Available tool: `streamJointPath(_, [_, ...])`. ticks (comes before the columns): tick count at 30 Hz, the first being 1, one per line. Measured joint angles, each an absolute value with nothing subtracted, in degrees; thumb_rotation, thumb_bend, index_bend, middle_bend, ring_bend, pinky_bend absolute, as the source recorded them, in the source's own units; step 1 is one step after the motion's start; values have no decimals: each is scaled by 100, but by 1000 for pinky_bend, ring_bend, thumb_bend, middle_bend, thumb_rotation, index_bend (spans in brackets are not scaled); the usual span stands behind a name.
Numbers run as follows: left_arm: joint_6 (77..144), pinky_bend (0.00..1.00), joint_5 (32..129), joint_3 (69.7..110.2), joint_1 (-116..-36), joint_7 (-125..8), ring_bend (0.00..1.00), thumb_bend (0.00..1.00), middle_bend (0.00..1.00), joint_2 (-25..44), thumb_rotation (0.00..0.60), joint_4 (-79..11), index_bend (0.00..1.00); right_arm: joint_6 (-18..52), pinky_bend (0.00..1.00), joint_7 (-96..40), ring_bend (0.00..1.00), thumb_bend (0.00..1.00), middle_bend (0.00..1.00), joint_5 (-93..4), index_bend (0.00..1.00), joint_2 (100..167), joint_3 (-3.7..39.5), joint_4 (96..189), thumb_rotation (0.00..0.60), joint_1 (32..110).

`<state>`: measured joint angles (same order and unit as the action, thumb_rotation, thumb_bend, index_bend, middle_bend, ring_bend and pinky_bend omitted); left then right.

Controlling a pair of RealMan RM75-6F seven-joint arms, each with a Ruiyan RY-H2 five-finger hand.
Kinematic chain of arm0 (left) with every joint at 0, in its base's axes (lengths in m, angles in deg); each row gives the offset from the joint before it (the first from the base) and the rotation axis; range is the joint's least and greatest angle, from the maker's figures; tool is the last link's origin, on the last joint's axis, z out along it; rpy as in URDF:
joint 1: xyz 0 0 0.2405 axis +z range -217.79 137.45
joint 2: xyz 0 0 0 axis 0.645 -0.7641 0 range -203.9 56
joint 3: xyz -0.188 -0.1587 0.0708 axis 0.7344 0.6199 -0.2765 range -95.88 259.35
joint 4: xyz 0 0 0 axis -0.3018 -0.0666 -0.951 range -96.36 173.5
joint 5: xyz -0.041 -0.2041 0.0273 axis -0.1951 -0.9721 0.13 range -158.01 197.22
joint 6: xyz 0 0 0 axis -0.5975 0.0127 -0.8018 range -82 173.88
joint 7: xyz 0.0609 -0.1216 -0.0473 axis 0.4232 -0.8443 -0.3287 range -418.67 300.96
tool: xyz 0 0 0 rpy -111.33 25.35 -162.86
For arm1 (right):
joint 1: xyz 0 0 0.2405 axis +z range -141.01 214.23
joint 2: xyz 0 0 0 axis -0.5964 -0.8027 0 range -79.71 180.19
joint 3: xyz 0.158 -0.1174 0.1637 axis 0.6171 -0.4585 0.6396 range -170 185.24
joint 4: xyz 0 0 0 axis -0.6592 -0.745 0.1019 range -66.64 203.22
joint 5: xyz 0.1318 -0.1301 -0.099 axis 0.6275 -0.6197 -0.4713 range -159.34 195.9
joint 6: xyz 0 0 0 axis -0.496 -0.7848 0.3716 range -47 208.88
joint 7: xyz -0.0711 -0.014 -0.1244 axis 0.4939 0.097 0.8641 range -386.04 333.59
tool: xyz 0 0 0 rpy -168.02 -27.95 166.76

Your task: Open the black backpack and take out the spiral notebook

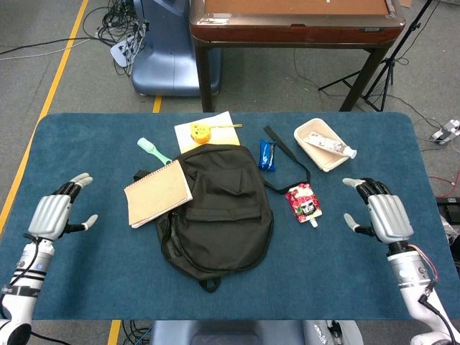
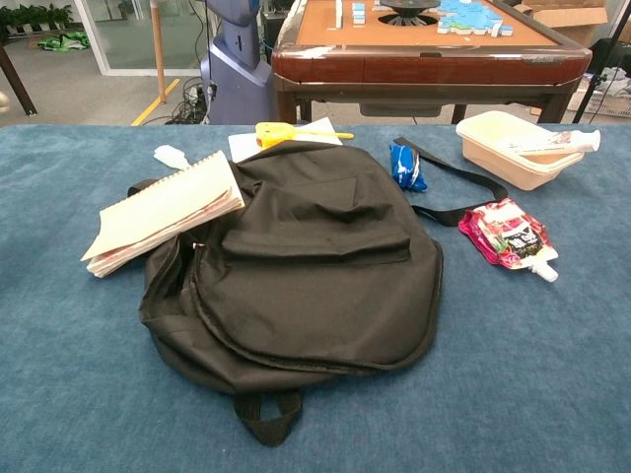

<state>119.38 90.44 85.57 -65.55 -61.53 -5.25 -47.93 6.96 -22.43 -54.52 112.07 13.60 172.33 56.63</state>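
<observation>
- The black backpack [image 1: 215,208] lies flat near the middle of the blue table [image 1: 86,144]. Its front side faces up, and you can see a pocket with a flap on it. Its little loop handle points to the near edge of the table. One long black strap stretches out from the bag toward the far right part of the table. The zipper on the bag's left side looks open.
- The spiral notebook [image 1: 158,192] is out of the bag. It has a plain tan cover and is closed. It sits at the backpack's left side, tilted, with one edge resting on the bag.
</observation>
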Motion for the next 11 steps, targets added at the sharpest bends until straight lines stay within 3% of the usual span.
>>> streamJointPath(11, [13041,329,9243,8269,-5606,-5398,189,211,146,-350,600,-4818,219,-123,202,-2007,161,339,273,-5555,279,11483,1066,16938,600,4864])
